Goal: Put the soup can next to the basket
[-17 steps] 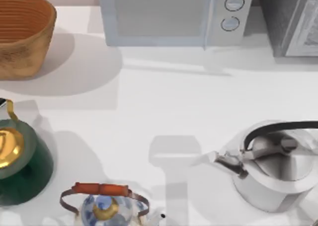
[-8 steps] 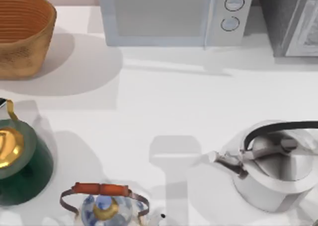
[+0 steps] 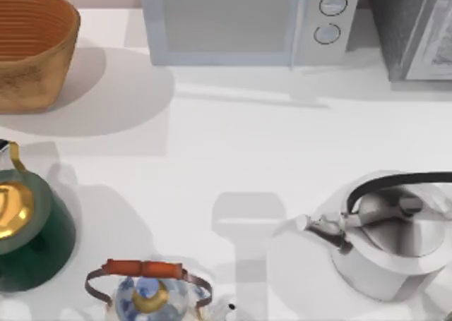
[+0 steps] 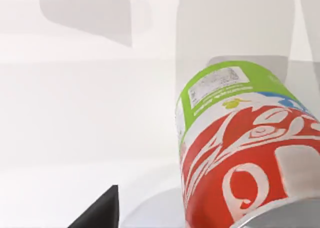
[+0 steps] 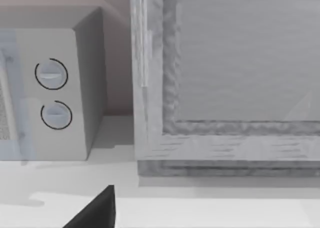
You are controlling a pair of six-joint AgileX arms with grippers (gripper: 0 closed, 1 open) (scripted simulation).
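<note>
**A:** Well, has anything shifted over the last second?

**B:** Nothing from above. The basket [image 3: 35,67] sits as before at the counter's [image 3: 212,159] far-left corner, beside the microwave [image 3: 240,25], so I judge the placing not yet done.

**A:** Where is the soup can [image 4: 240,153]?

**B:** The left wrist view has it close up and tilted, green band away from the camera, with white counter beyond. I cannot tell how near the basket it is.

**A:** Is it gripped?

**B:** I cannot tell for the left gripper [image 4: 100,213], nor for the right gripper [image 5: 95,210], which faces the microwave's dials [image 5: 52,95].
</note>
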